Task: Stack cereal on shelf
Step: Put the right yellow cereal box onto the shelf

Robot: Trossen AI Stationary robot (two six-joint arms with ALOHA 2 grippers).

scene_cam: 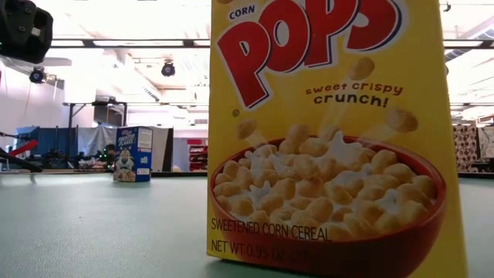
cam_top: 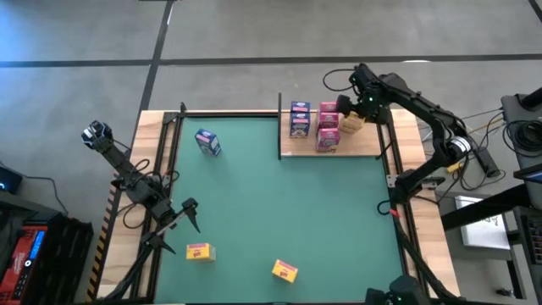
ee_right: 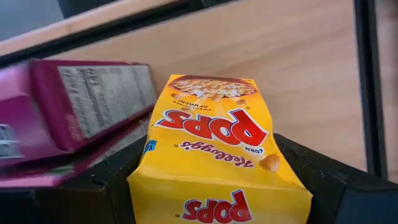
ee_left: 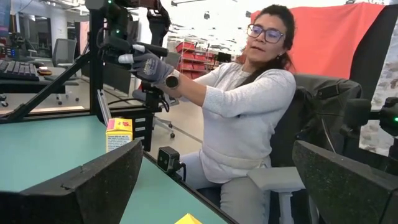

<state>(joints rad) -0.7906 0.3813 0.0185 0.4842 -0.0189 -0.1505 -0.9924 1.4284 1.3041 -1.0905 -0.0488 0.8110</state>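
Note:
The shelf [cam_top: 368, 146] is a light-wood board at the table's far right. Two blue cereal boxes [cam_top: 299, 119] and a stack of pink ones [cam_top: 328, 129] stand on it. My right gripper [cam_top: 350, 117] is over the shelf, right of the pink boxes [ee_right: 74, 112], part open around a yellow Corn Pops box [ee_right: 214, 140]. My left gripper [cam_top: 191, 212] is open and empty near the table's left edge. On the green mat stand a blue box [cam_top: 207, 142] and two yellow boxes [cam_top: 200, 251] [cam_top: 284, 270]; the last fills the low view [scene_cam: 332, 139]. My right gripper has the yellow box between its two fingers [ee_right: 339, 183], one on each narrow side [ee_right: 292, 180]. The fingers come from above, along the box's length. The box lies close beside the pink stack; whether it rests on the board, I cannot tell.
A person in a grey sweater [ee_left: 249, 118] sits beyond the table's near edge, working hand controls. Black posts [cam_top: 279, 127] edge the shelf's left side. The mat [cam_top: 279, 212] between the loose boxes is bare. The blue box also shows in the low view [scene_cam: 133, 154].

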